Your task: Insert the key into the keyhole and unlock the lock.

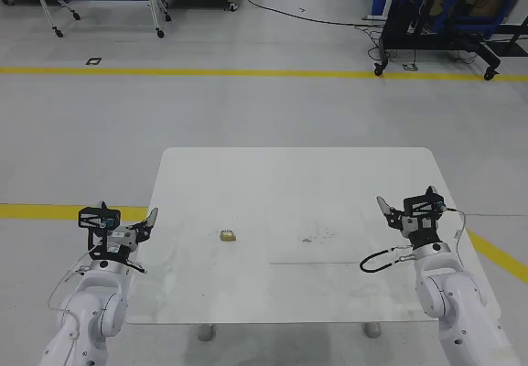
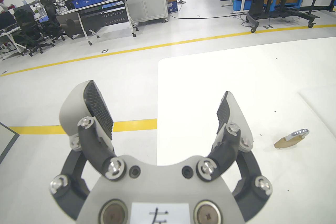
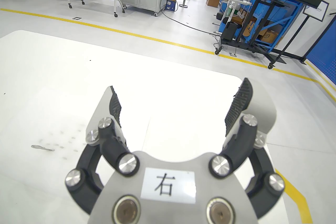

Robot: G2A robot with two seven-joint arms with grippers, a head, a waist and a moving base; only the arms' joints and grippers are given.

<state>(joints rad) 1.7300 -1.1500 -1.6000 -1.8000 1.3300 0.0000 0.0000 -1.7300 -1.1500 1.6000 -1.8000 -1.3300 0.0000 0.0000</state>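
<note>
a small brass-coloured lock (image 1: 229,236) with a silver shackle lay on the white table (image 1: 291,178), left of the table's middle and toward the near edge. in the left wrist view the lock (image 2: 288,141) rested flat on its side, the shackle pointing away from the left arm. the key (image 1: 307,241), a thin grey piece, lay flat on the table to the right of the lock, well apart from it, with faint dark smudges (image 3: 65,139) on the surface around it. the right wrist view showed the key (image 3: 42,148) lying alone, touching nothing else.

the left pincer (image 2: 160,101) hung over the left edge of the table, its fingers (image 2: 95,104) spread wide apart with nothing between them. the right pincer (image 3: 178,93) hung over the right edge of the table, fingers (image 3: 240,99) likewise wide apart and holding nothing. both were well away from the lock and the key.
</note>
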